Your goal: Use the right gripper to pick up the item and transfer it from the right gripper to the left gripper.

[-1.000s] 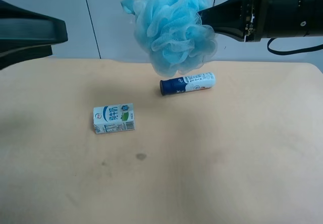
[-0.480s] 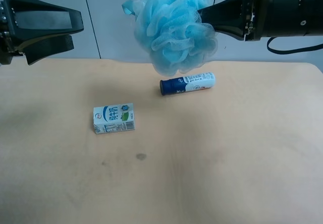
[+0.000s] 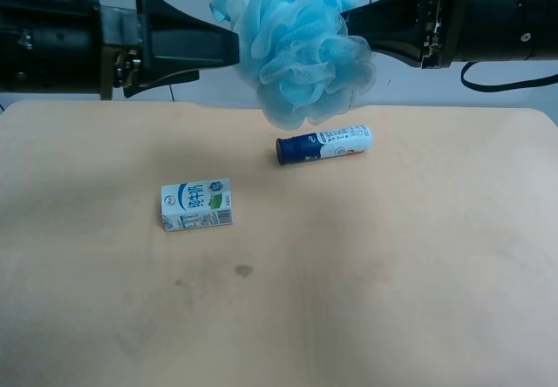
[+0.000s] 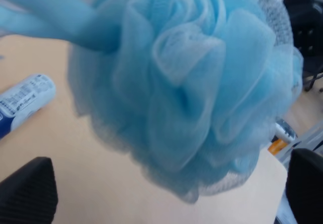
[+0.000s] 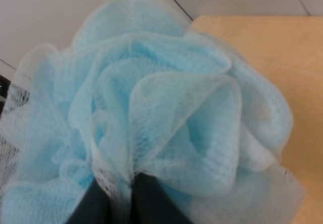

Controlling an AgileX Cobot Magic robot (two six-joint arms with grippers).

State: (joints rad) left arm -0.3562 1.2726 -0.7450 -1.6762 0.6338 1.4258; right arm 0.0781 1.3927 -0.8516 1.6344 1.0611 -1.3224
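A fluffy light-blue bath loofah [image 3: 301, 47] hangs high above the table. My right gripper [image 3: 349, 28], on the arm at the exterior high view's right, is shut on its side. The right wrist view shows the dark fingers [image 5: 101, 204] pinching the mesh [image 5: 161, 118]. My left gripper [image 3: 234, 54] comes in from the opposite side, open, with its fingertips at the loofah's edge. In the left wrist view the loofah [image 4: 186, 82] fills the space ahead, between the two wide-apart fingers [image 4: 30, 188].
A blue-and-white tube [image 3: 324, 144] lies on the tan table [image 3: 392, 274] below the loofah, also in the left wrist view [image 4: 22, 103]. A small milk carton [image 3: 196, 204] lies to the exterior view's left of it.
The left arm has moved in from the exterior view's left edge until its open fingers reach the loofah. The right arm and the loofah have stayed still.
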